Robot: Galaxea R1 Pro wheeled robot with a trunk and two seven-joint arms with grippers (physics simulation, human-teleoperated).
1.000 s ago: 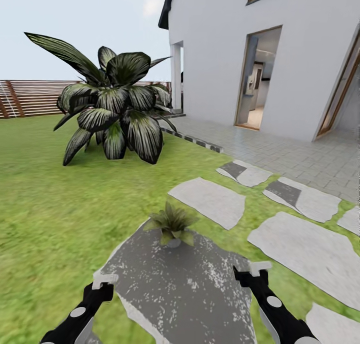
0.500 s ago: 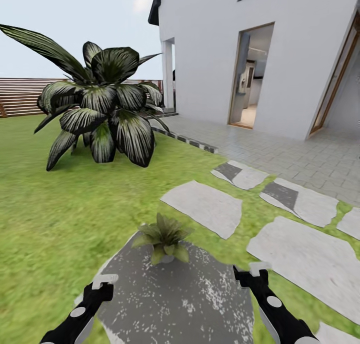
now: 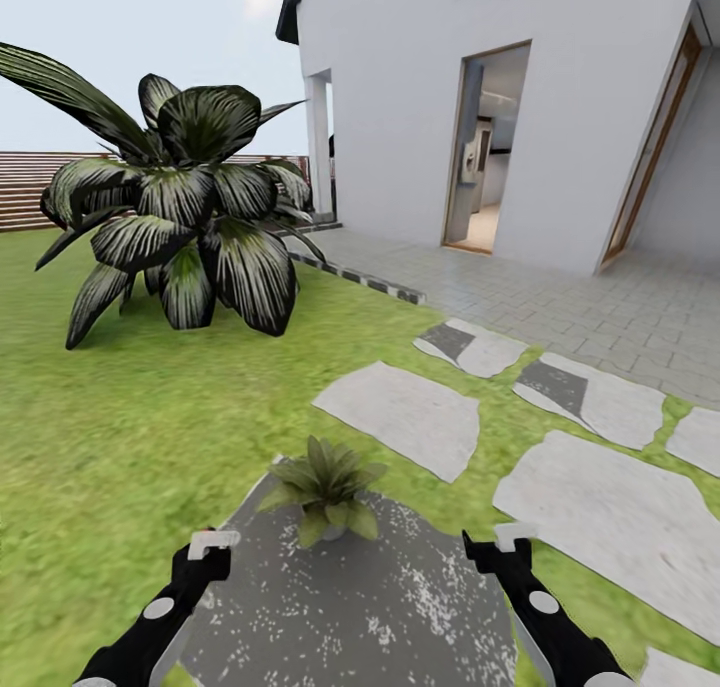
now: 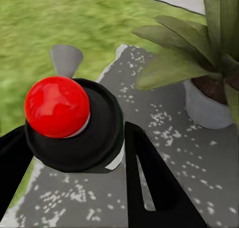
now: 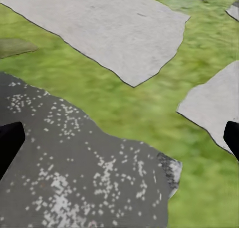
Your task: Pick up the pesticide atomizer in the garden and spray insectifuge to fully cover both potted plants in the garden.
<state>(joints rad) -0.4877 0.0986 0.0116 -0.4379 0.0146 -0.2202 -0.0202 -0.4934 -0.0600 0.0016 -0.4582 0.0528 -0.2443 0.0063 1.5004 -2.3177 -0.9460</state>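
Left gripper (image 4: 107, 153) is clamped on the pesticide atomizer (image 4: 59, 108); right gripper (image 5: 119, 138) is spread wide, empty. Potted plant (image 3: 325, 487) at 12 o'clock, near. Risk: nozzle aim unclear, so spray may hit the stepping stone (image 3: 380, 607).

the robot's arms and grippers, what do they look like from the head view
Both arms are glossy black with round grey-white discs set along them. The left gripper and right gripper each end in a pale grey-white block at the tip, above black finger housings.
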